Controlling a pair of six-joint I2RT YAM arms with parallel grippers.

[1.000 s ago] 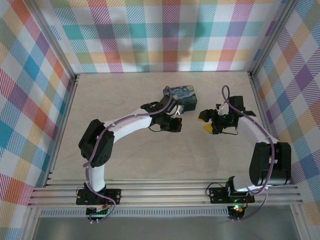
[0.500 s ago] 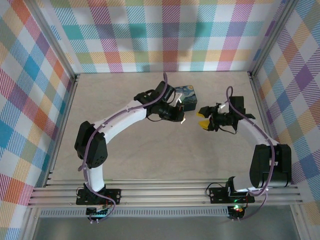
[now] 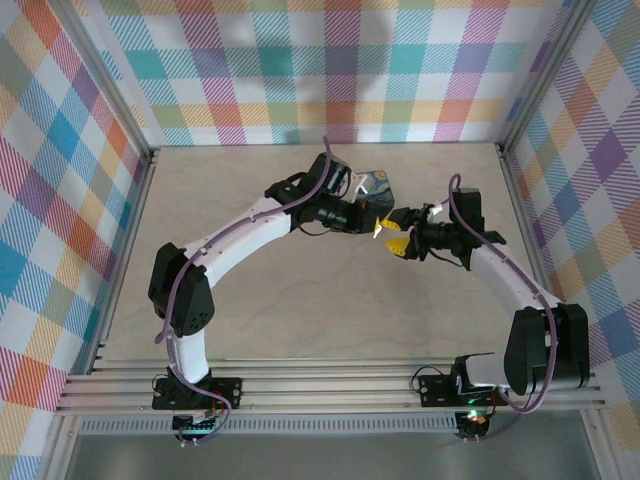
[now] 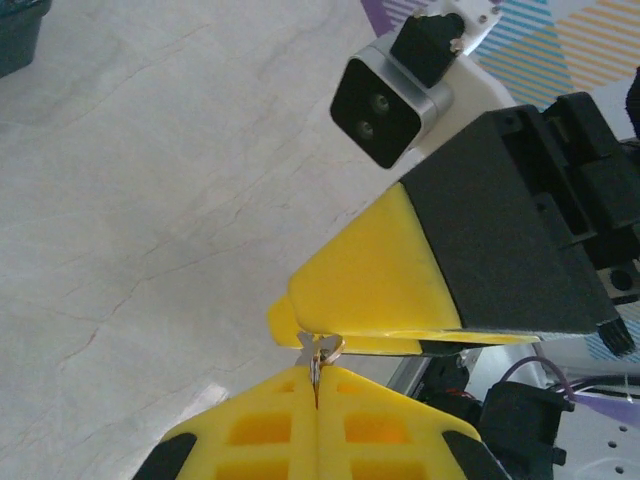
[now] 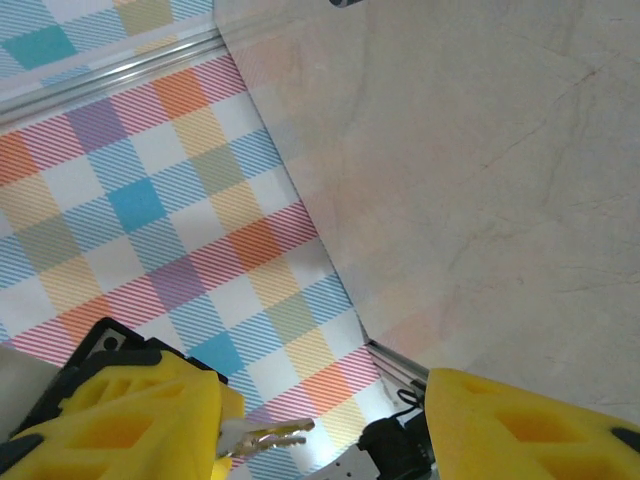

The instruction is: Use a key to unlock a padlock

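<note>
My left gripper (image 4: 316, 388) (image 3: 371, 225) is shut on a small silver key (image 4: 318, 352), whose ringed head pokes out of the yellow fingertips. The key touches the lower edge of a yellow finger (image 4: 370, 285) of my right gripper (image 3: 397, 233), which faces it in mid-air over the table's middle back. In the right wrist view the right gripper (image 5: 320, 425) stands open, and two silvery key blades (image 5: 268, 438) stick into the gap beside its left finger (image 5: 120, 420). The padlock is out of view.
A blue starry-night tin (image 3: 374, 184) sits just behind the left wrist, partly hidden; its dark corner (image 4: 18, 35) is at top left. The pale table (image 3: 280, 300) is fenced by aluminium rails (image 3: 330, 385) and plaid walls (image 5: 150, 190).
The left gripper rose and moved right with the key. The right gripper swung left and back to meet it. The two grippers now touch tip to tip.
</note>
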